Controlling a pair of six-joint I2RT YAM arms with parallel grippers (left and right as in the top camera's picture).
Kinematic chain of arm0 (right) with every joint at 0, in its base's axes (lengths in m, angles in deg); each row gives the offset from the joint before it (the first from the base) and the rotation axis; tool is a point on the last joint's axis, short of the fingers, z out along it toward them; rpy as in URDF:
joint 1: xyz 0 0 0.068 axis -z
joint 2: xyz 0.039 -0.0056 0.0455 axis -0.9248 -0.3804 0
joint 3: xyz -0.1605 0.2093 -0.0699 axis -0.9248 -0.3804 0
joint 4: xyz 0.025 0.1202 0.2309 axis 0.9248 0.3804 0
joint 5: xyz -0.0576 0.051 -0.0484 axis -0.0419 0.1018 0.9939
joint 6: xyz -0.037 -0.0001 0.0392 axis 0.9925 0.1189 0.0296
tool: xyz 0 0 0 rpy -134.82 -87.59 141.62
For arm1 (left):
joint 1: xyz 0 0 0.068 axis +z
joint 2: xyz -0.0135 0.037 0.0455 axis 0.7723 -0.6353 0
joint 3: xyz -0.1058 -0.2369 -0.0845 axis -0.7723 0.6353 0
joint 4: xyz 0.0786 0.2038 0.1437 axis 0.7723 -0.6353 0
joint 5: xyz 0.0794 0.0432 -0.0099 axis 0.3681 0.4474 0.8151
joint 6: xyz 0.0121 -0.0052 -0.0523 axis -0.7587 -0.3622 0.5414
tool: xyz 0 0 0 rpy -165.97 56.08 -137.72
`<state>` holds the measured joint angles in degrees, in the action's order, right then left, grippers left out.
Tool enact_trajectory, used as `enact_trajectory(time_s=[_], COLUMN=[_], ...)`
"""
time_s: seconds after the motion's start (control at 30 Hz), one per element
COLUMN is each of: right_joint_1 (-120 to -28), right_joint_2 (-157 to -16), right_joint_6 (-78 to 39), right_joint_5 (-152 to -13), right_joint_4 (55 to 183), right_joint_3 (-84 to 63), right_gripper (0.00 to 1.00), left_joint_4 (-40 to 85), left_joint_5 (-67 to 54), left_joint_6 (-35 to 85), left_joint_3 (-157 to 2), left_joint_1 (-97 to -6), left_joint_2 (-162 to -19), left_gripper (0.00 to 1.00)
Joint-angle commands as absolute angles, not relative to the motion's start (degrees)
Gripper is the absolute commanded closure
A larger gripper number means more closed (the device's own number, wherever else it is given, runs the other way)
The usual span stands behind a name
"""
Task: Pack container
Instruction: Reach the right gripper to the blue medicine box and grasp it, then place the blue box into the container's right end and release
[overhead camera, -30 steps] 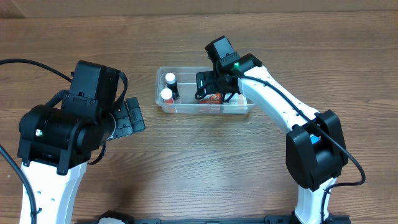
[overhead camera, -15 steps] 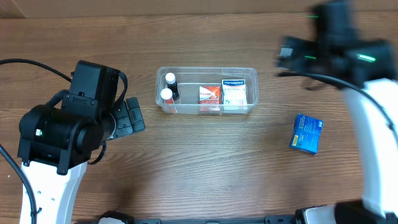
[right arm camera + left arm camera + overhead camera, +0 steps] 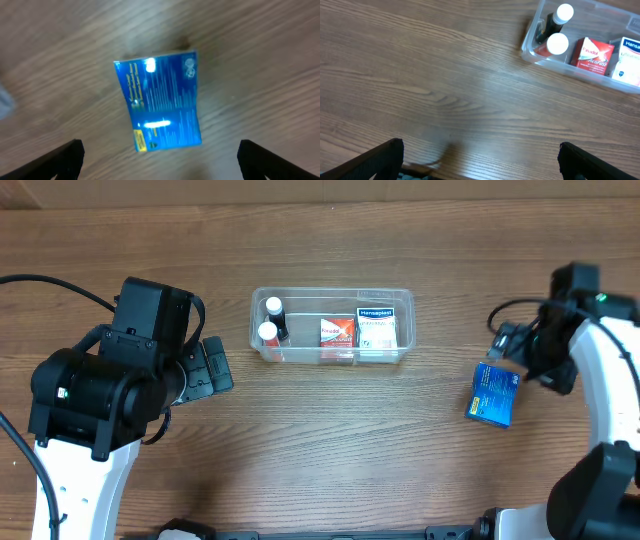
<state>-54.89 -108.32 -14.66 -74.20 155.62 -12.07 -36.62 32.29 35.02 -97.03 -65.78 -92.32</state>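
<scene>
The clear container (image 3: 330,358) sits at the table's middle back. It holds two white-capped bottles, one dark and one red, a red box (image 3: 338,332) and a white-and-blue box (image 3: 374,328). It also shows in the left wrist view (image 3: 540,55). A blue box (image 3: 492,395) lies flat on the table to the right. My right gripper (image 3: 512,348) is open and empty above it; the box is in the middle of the right wrist view (image 3: 159,105). My left gripper (image 3: 205,368) is open and empty, left of the container.
The wooden table top (image 3: 340,450) stretches in front of the container. The left arm's bulky body (image 3: 110,380) stands at the left, and the right arm (image 3: 610,410) runs along the right edge.
My right gripper left the container, swung to the far right, then came down over the blue box. The red box now rests in the container. The left arm has not moved.
</scene>
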Motion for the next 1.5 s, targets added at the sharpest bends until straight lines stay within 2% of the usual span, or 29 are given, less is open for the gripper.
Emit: enact_trajectory(time_s=[0.0,0.37,0.5,0.6,0.8,0.93,1.0,1.2,1.47], right_joint_1=[-54.8,-54.8,-54.8,-54.8,-54.8,-54.8,-54.9,-59.8,-73.4], right_joint_2=[-108.0,-108.1,-108.1,-108.1,-108.1,-108.0,-108.0,-106.7,-105.5], right_joint_6=[-6.8,-7.5,-7.6,-7.6,-7.6,-7.6,-7.6,-7.6,-9.1], right_joint_5=[-77.5,-77.5,-77.5,-77.5,-77.5,-80.4,-83.3,-83.5,-83.5], right_joint_4=[150.0,132.4,129.8,129.1,129.0,129.3,132.6,146.8,156.6], right_joint_3=[-21.3,-33.8,-34.2,-34.2,-34.2,-33.9,-31.3,-16.4,7.3], right_gripper=[0.00,0.00,0.08,0.21,0.24,0.29,0.34,0.36,0.39], left_joint_4=[-36.3,-36.4,-36.4,-36.4,-36.4,-36.4,-36.4,-36.4,-36.4], left_joint_5=[33.3,33.3,33.2,33.2,33.2,33.2,33.2,33.2,33.0], left_joint_6=[35.4,35.4,35.4,35.4,35.4,35.4,35.4,35.4,35.4], left_joint_3=[-96.7,-96.7,-96.7,-96.7,-96.7,-96.7,-96.7,-96.7,-96.7], left_joint_1=[-65.6,-65.6,-65.6,-65.6,-65.6,-65.6,-65.6,-65.6,-65.6], left_joint_2=[-92.5,-92.5,-92.5,-92.5,-92.5,-92.5,-92.5,-92.5,-92.5], left_gripper=[0.00,0.00,0.00,0.00,0.00,0.00,0.00,0.00,0.00])
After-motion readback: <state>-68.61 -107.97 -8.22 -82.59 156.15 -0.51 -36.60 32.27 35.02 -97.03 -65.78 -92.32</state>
